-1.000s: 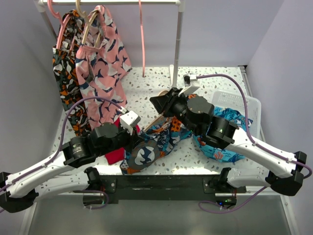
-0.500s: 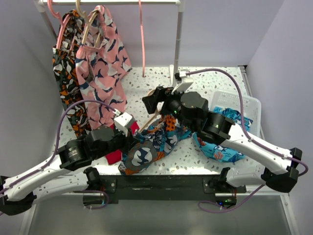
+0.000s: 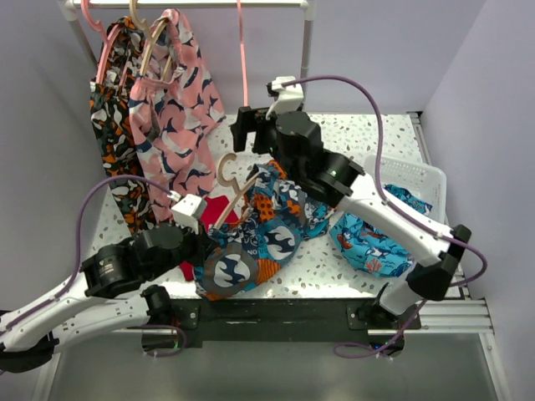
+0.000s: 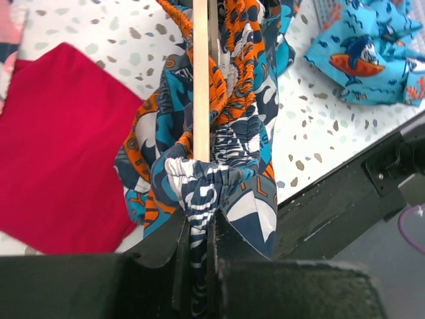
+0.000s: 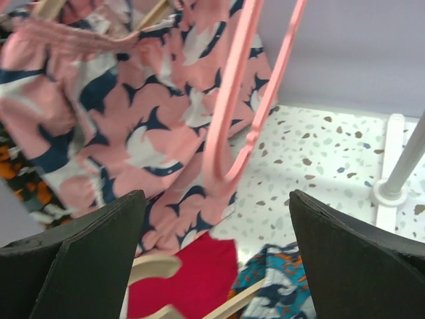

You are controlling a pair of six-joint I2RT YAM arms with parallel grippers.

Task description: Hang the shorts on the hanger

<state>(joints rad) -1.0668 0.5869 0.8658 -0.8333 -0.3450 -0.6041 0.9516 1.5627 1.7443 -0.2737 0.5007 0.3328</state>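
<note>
- Shorts (image 3: 276, 238) are bunched on the table, touching the red cloth's (image 4: 60, 146) right edge, with the waistband gathered along the hanger (image 4: 201, 80) bar.
- The hanger tilts up, its hook above the red cloth.
- Left gripper (image 4: 198, 229) is clamped on shorts fabric at the bar's lower end.
- Right gripper (image 5: 212, 246) is spread wide and empty, hovering beyond the red cloth.

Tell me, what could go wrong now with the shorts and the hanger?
The left gripper is shut only on a bunch of the shorts, and nothing seems to hold the hanger tucked into them, so it might slide out. The right gripper is open and close to a pink hanger, so it might bump that one or grab it by mistake.
</note>
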